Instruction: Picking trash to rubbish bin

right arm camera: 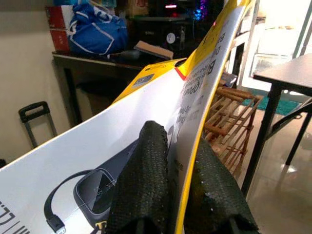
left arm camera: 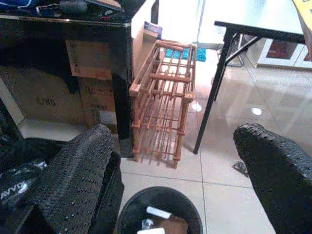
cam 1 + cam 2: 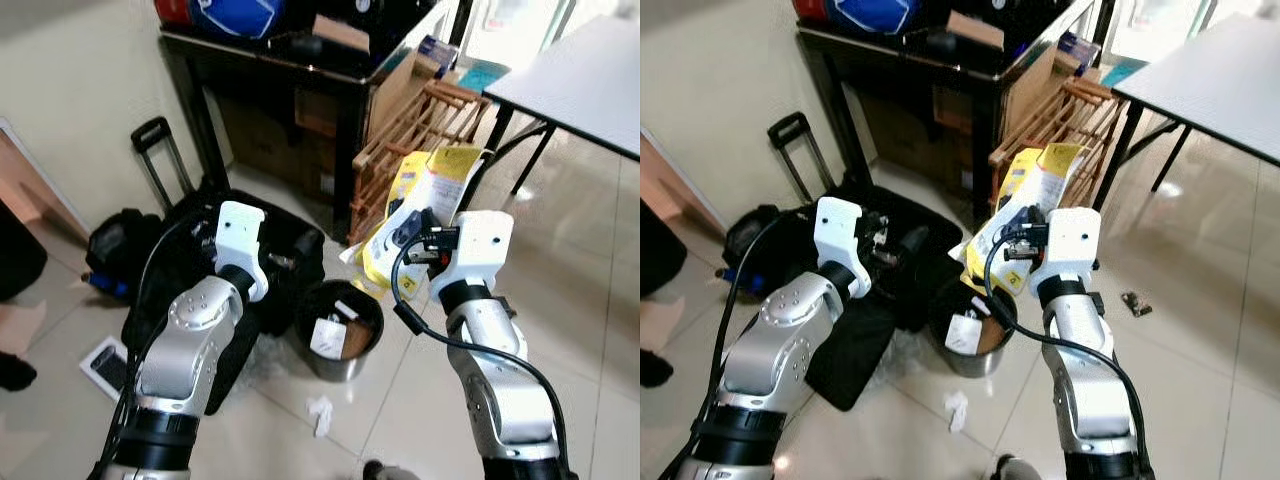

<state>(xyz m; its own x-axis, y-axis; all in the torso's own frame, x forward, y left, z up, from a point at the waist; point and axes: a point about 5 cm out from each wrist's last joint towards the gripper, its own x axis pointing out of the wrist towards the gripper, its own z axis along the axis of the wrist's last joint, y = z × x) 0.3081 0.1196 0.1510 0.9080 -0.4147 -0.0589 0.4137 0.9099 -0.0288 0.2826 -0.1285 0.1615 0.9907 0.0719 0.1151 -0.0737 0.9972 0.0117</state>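
The right gripper (image 1: 170, 195) is clamped on a flat yellow-and-white box (image 3: 425, 205), its two fingers (image 1: 141, 180) pressing either face so the thin card stands on edge above them. It holds the box up beside the bin (image 3: 340, 328), which sits on the floor between the two arms; the height probably lets the long card tip in over the rim. The box is not yet over the opening, so I judge the carry nearly done and the drop still to come.

The left gripper (image 2: 175, 175) hangs wide, holding nothing, to the left of the bin, clear of the drop path. The bin already holds white paper and a brown scrap. A crumpled paper (image 3: 320, 412) lies on the tiles just in front of it, likely next. Behind stand a wooden rack (image 3: 425, 125), a dark desk (image 3: 280, 60) and a black suitcase (image 3: 195, 215).
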